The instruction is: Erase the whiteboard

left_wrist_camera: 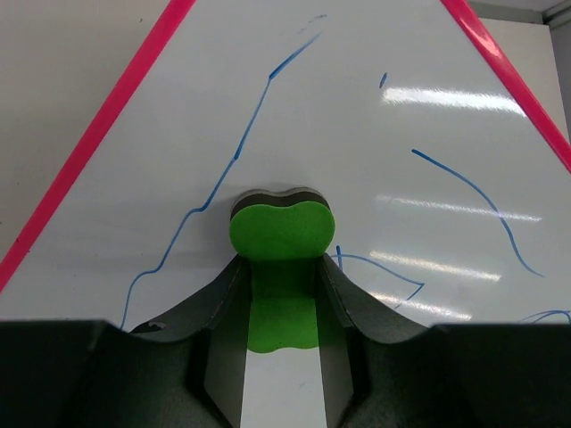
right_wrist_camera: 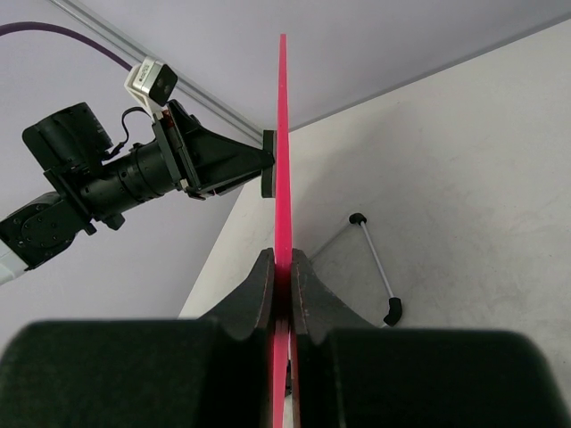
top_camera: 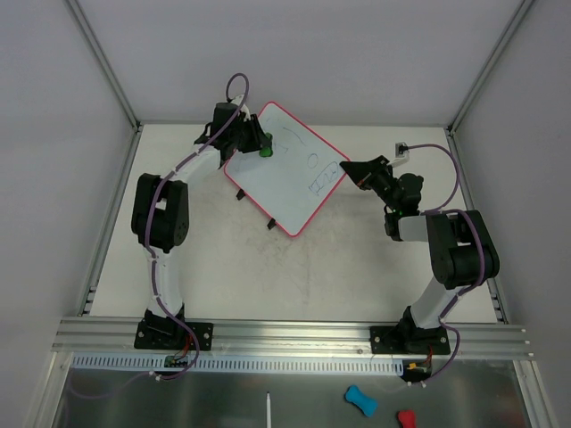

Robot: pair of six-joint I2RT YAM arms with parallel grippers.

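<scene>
Holds the whiteboard [top_camera: 290, 178] up on a slant between the two grippers, over the far side of the table [top_camera: 339, 276]. Shows a white face with thin blue lines [left_wrist_camera: 250, 134] and a pink-red frame [left_wrist_camera: 98, 134].

Pinches the edge of the frame in the right gripper [right_wrist_camera: 281, 259], jaws almost closed, one finger on each side. Grips a green eraser [left_wrist_camera: 281, 230] in the left gripper [left_wrist_camera: 281, 265], jaws narrow and snug around it. Presses the dark pad of the eraser flat on the white face, just ahead of the fingertips. Blue lines to the left and right of the eraser.

On the back of the board, beside the right gripper, two thin legs with black feet [right_wrist_camera: 393, 310]. Hard to tell if these touch the table.

Below, a pale table top, dull, with grey scuff marks. All around, plain grey-white walls [top_camera: 312, 53] with metal strips in the corners. Behind the right gripper, a small white camera mounted on the right arm. At the near edge, a silver rail [top_camera: 294, 332] under both arm bases. Past the rail, a shiny shelf [top_camera: 178, 401] with a blue thing [top_camera: 360, 400], a red thing [top_camera: 406, 417] and a white stick [top_camera: 268, 410].
</scene>
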